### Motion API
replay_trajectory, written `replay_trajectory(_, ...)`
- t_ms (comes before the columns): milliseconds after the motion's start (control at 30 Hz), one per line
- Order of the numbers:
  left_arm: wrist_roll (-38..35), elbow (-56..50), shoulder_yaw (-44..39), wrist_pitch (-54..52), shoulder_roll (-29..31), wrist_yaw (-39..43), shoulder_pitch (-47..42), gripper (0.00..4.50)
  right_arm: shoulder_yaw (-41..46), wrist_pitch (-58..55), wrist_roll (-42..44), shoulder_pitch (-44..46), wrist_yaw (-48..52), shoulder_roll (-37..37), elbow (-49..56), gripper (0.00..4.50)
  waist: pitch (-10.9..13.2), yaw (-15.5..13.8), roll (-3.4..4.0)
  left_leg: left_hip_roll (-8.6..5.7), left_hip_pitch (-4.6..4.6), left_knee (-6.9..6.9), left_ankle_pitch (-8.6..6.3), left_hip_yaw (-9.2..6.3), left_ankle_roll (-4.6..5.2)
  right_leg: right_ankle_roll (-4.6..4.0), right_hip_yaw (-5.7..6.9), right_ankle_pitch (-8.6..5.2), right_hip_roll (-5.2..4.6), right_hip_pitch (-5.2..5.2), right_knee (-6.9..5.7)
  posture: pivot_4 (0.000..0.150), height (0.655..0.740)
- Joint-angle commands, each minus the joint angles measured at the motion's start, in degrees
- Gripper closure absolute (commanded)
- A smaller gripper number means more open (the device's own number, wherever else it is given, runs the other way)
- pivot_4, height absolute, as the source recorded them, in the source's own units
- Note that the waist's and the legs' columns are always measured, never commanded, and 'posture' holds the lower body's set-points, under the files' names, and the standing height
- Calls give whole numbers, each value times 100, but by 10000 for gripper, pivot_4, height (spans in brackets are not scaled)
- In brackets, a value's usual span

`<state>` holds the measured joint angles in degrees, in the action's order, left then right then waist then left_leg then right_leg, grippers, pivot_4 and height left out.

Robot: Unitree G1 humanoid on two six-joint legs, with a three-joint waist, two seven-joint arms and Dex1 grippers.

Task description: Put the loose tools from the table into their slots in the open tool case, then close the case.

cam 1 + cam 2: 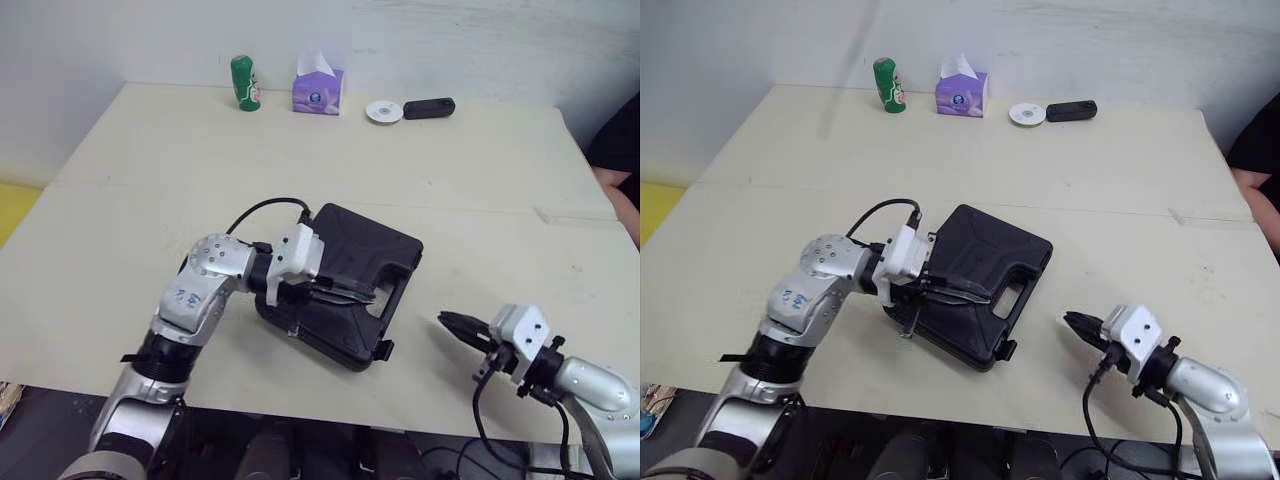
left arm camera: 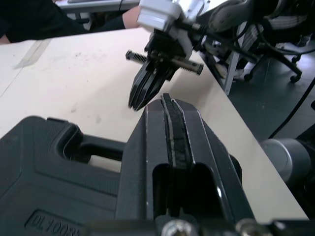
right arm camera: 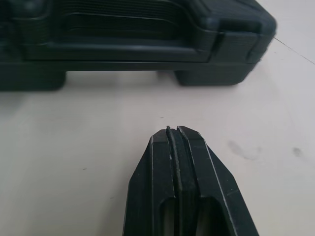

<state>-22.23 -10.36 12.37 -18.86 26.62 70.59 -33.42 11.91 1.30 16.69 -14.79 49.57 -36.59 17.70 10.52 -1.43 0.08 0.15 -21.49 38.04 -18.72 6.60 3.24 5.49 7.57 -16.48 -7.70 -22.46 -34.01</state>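
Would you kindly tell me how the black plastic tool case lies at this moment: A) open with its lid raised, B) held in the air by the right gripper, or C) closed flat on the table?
C: the black plastic tool case lies shut on the beige table, left gripper over its lid.

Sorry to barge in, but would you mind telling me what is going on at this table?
The robot is finishing packing a tool case. The black tool case lies closed on the table. The left gripper is over the lid by the handle, fingers shut; whether it presses down is unclear. The right gripper, also shut, hovers over the table beside the case, apart from it. A green bottle and a tissue box stand at the far edge.
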Motion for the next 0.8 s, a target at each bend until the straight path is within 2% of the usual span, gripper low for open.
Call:
replay_trajectory(33, -27, -450, 74, -133, 97, -141, 149, 44739, 48, 121, 177, -204, 113, -7, 259, 45000, 1, -1, 0, 0, 0, 0, -1, -1, 0, 0, 0, 0, 0, 0, 0, 1500, 7400)
replay_trajectory(67, -14, -533, 95, -192, 129, -190, 202, 44739, 25, 120, 213, -298, 161, -6, 279, 45000, 1, -1, 0, 0, -1, 0, 0, -1, 0, 0, 0, 0, 0, 0, 0, 1500, 7400)
replay_trajectory(133, 609, -491, 399, 267, 333, -237, 289, 44739, -116, 198, 134, -507, 233, 23, 223, 45000, 1, -9, 1, 1, 0, -2, -1, -3, -1, -1, 0, 0, 0, 0, 1, 1500, 7400)
replay_trajectory(167, 688, -502, 481, 150, 353, -329, 322, 44739, -187, 228, 123, -562, 210, 108, 167, 45000, 1, -13, 1, 1, 1, -3, -2, -5, -2, -2, 2, -1, 0, 0, 2, 1500, 7400)
replay_trajectory(400, 921, -542, 953, -229, 539, -394, 604, 44739, -645, 330, 24, -548, 223, 218, 188, 45000, 4, 7, 7, 2, 3, -2, -7, -3, -3, -3, -4, -1, -2, -1, 0, 1500, 7400)
replay_trajectory(567, 1121, -393, 1368, -1162, 455, -725, 521, 44739, -1010, 160, 21, -369, 218, 226, 377, 45000, 2, -17, 9, 1, 10, -2, -8, -5, -5, -4, -4, -2, -5, 7, 0, 1500, 7400)
replay_trajectory(800, 1456, -151, 1606, -943, 590, -932, 590, 44739, -1319, -137, 88, -218, 243, 112, 601, 45000, -12, -20, 3, 1, 34, -2, -29, -12, -32, -3, -2, -1, -7, 33, 9, 1500, 7400)
